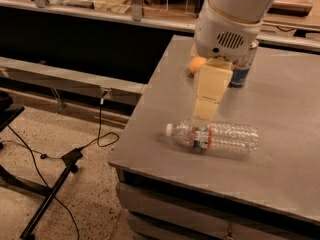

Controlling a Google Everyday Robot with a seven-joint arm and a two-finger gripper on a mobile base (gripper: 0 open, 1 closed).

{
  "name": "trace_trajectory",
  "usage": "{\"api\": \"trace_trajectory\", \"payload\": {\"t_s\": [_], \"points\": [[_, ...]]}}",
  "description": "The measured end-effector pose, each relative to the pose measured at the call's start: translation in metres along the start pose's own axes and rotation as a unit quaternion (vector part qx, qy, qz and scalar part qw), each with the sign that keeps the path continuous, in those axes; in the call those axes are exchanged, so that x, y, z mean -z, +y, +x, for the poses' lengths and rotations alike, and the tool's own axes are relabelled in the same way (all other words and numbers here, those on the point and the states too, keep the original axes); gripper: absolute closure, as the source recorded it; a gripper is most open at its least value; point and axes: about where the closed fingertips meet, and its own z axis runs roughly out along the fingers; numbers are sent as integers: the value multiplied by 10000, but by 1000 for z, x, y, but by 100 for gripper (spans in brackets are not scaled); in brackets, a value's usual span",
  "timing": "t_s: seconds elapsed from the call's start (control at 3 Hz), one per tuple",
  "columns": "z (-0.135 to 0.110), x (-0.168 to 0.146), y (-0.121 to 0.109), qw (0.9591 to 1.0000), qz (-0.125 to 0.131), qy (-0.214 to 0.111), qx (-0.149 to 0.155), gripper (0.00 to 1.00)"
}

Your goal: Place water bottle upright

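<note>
The arm (240, 4) comes in from the top right edge. Its white shell bends down to a rounded wrist housing (227, 36) with a small vent grille facing the camera. From that housing the cream-coloured gripper (204, 112) hangs almost straight down, tipped slightly leftward at its lower end. It reads as one tapering cream block, though it is open, and nothing is seen lifted in it. Directly under its tip the water bottle (225, 136) lies on its side on the grey table (290, 149). The white cap (170, 129) points out to the left of the gripper, toward the table's near left edge. The red, white and blue-green label band (202, 136) sits right below the tip, and the ribbed clear body runs off to the right of it. The tip overlaps the bottle's upper edge in this view, and whether it touches the plastic or hangs above it cannot be told. The bottle looks clear along its whole length, and whether any liquid is inside cannot be made out. Behind the gripper, farther back on the table, an orange (196, 64) shows at its left side, partly covered by it. A blue-and-silver drink can (243, 69) stands upright behind and to the right of the gripper, its top hidden by the wrist housing. Well to the left of and below the gripper, off the table, a black stand (47, 196) and a cable (100, 134) lie on the speckled floor.
</note>
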Motion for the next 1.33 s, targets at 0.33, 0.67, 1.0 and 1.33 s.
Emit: {"api": "trace_trajectory", "payload": {"t_s": [0.33,0.67,1.0,1.33], "points": [[-21,-23,6,9998,-190,-18,-93,0],[-23,-52,17,9995,-155,134,-221,0],[-8,-86,24,9975,-123,540,-442,0],[7,-114,29,9941,-208,884,-598,0]]}}
